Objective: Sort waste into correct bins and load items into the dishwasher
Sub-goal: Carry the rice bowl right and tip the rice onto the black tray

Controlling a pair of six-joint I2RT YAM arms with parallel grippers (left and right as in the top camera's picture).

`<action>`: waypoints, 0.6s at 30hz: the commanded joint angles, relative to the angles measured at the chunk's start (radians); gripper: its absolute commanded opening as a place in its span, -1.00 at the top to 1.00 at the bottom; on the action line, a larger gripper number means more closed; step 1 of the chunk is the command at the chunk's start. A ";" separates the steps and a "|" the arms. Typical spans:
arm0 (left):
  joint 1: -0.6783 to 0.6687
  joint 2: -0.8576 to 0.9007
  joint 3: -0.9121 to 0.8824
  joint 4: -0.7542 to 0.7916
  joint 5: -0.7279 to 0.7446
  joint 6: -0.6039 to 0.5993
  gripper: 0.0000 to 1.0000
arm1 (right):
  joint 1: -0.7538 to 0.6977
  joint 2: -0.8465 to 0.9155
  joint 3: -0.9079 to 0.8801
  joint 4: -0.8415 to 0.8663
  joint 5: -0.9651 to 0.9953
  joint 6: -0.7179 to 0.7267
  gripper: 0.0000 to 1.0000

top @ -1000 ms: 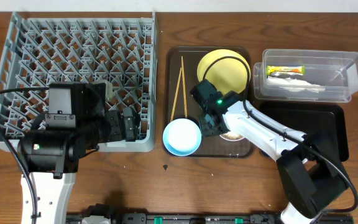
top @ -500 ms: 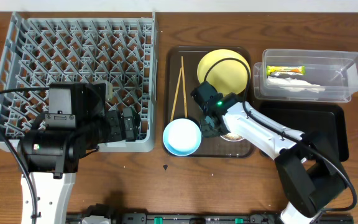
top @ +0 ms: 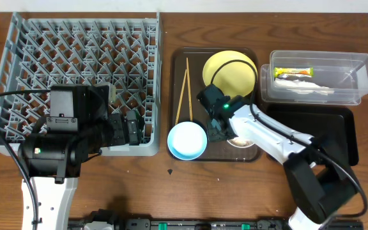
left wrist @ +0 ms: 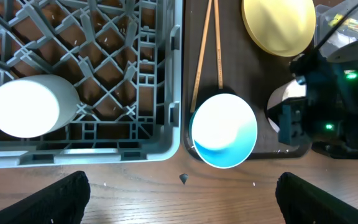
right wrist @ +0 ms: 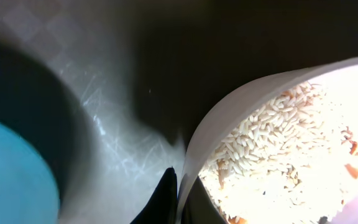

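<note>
My right gripper is shut on the rim of the white bowl, one finger inside and one outside. The bowl holds beige rice crumbs and sits on the brown tray. The light blue bowl, the chopsticks and the yellow plate lie on the same tray. My left gripper is open and empty over the front edge of the grey dish rack. The wrapper and the white scrap lie in the clear tub.
The dark brown tray stands between the rack and the bins. The black tray lies in front of the clear tub. A white cup-like thing stands in the rack's front row. A small dark speck lies on the table.
The right gripper has edged slightly right, toward the white bowl. The left arm has not moved.
</note>
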 commanded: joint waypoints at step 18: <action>-0.003 -0.001 0.014 -0.003 0.013 0.023 -0.96 | -0.669 -0.370 -0.032 -0.160 -0.724 -0.212 0.98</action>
